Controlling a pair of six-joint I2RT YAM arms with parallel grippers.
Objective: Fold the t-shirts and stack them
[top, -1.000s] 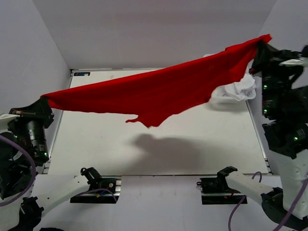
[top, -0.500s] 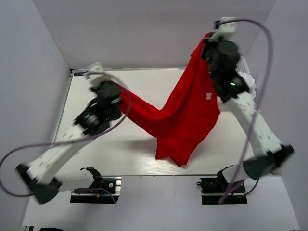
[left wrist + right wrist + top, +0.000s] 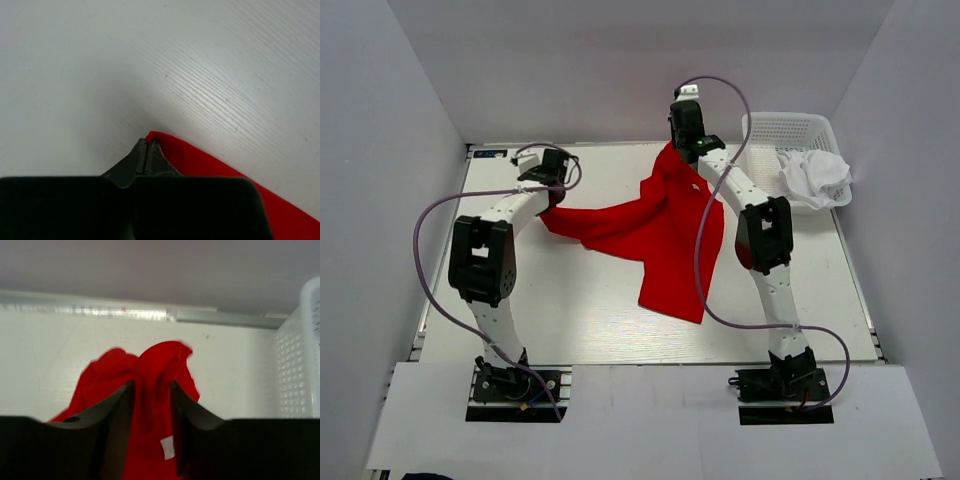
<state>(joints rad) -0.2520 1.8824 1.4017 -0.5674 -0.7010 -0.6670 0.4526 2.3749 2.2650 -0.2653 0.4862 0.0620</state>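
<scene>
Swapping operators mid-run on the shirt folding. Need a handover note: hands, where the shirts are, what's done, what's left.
Left hand: shut on an edge of the red t-shirt, low over the table.
Right hand: jaws parted, with red cloth between them at the shirt's far end. It looks like a release rather than a firm grip.
Red t-shirt: on the table, mid-table, rumpled and unfolded.
White t-shirt: bunched in the basket at far right, spilling over its rim.
Done: red shirt laid down on the table.
Left: flatten and fold the red shirt, fetch and fold the white one, then stack them.
</scene>
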